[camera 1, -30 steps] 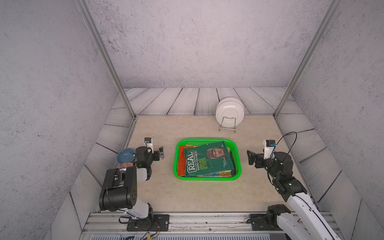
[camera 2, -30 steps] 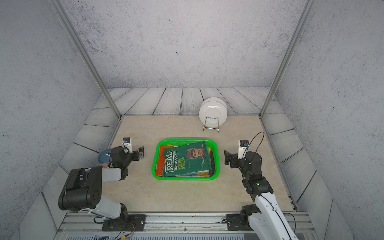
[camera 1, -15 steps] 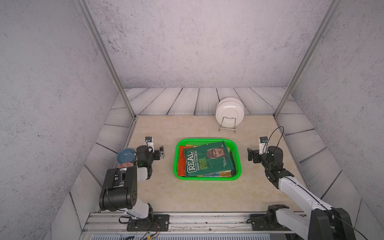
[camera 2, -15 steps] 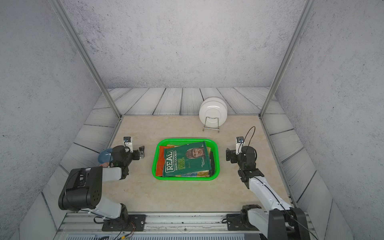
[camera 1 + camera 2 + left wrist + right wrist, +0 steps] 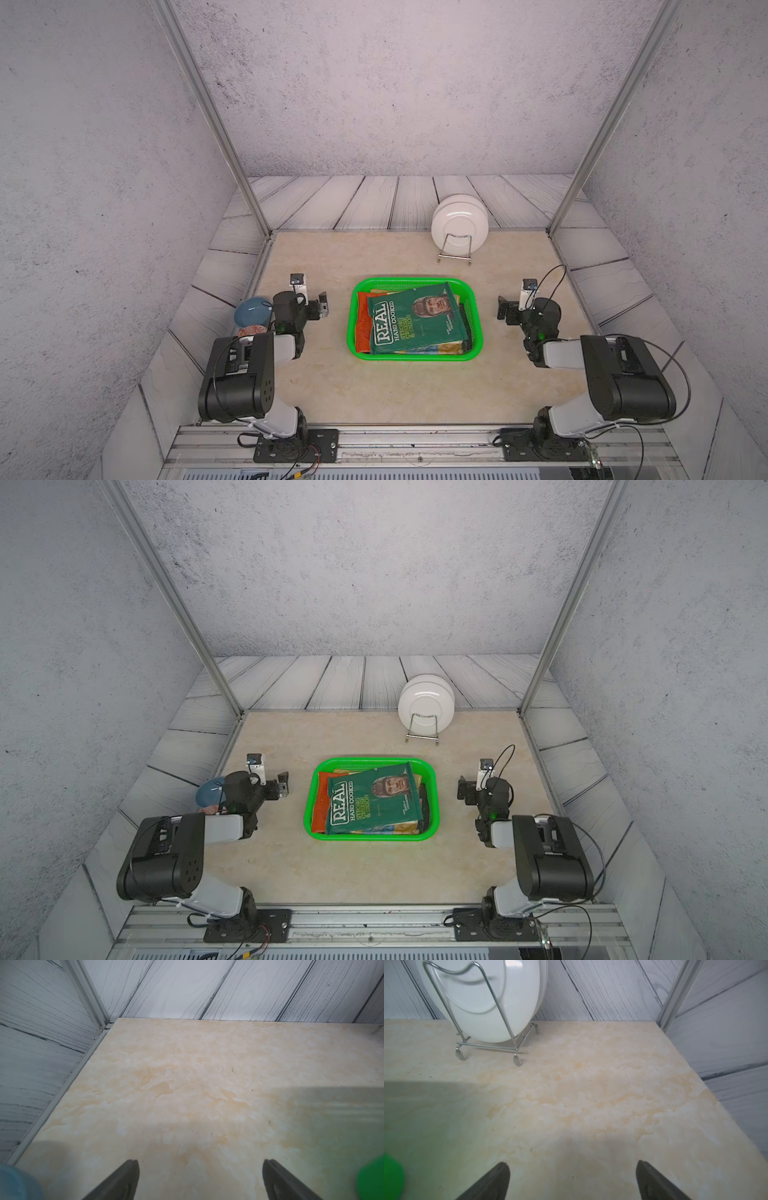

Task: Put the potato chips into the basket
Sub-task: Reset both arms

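- The potato chips lie stacked flat inside the basket, which sits mid-table between the two arms in both top views.
- Topmost is the dark green "REAL" bag, turned slightly askew. An orange-red bag shows beneath it on the left arm's side and a black bag on the right arm's side.
- The left gripper hangs over bare table beside the basket and apart from it. Its jaws are spread wide with nothing between them.
- The right gripper hangs on the basket's opposite side, likewise spread wide and empty.
- A blue bowl sits by the left arm at the table's edge.
- White plates stand upright in a wire rack at the far edge, beyond the basket.
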You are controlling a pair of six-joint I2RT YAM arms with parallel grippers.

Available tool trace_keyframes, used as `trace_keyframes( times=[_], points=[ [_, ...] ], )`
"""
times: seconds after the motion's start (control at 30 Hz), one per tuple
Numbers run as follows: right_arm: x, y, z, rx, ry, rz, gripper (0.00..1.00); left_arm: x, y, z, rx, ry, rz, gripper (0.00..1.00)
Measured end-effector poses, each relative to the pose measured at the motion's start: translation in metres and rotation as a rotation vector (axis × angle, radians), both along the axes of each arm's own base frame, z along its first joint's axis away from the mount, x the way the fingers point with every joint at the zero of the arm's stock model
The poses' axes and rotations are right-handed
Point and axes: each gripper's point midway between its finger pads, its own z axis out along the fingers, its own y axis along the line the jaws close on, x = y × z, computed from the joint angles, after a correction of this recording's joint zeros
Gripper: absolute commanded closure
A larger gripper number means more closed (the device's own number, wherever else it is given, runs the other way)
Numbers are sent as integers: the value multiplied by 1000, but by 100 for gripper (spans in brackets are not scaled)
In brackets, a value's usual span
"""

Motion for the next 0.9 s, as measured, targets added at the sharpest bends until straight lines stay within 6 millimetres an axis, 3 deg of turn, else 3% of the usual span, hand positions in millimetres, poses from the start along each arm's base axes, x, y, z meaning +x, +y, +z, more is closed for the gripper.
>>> trace_keyframes(
  times=[0.07, 0.23, 0.9],
  points=[
    [2, -1, -3, 5, 31, -2, 1, 0, 0, 0, 0, 0, 1, 1],
    [18, -1, 20, 4, -43, -1, 1, 0, 0, 0, 0, 0, 1, 1],
    [18, 0, 20, 5, -44, 3, 1, 1, 0, 1, 0, -1, 1, 1]
  ],
)
